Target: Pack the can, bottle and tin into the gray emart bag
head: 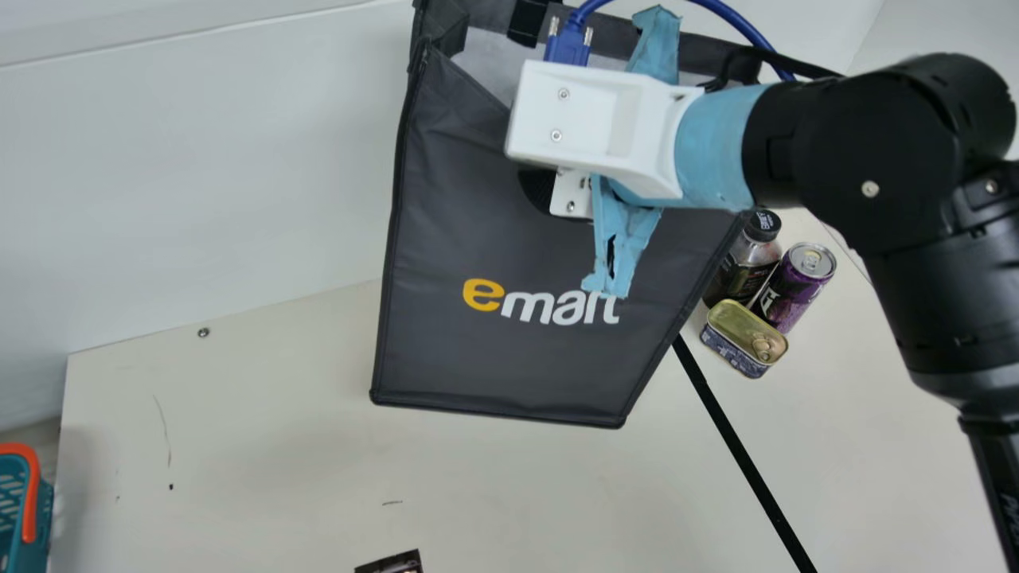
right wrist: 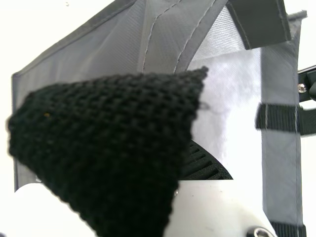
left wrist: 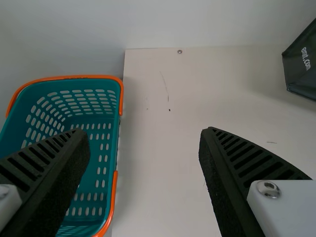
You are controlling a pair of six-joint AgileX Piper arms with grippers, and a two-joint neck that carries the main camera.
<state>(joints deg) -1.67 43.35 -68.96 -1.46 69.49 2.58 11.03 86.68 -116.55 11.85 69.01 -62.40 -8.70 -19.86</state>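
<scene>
From here, the right pincer [head: 543,189] is closed on the rim of the dark gray fabric emart bag [head: 509,239] on the cream bench [head: 263,454]. The left pincer [left wrist: 144,131] is spread wide and holds nothing, near a teal plastic basket [left wrist: 74,77] with orange edging. Just beside the bag, 3 things sit together on the bench: the black-capped clear bottle [head: 744,270], the purple metal can [head: 792,290] and the flat gold-lidded tin [head: 740,330].
</scene>
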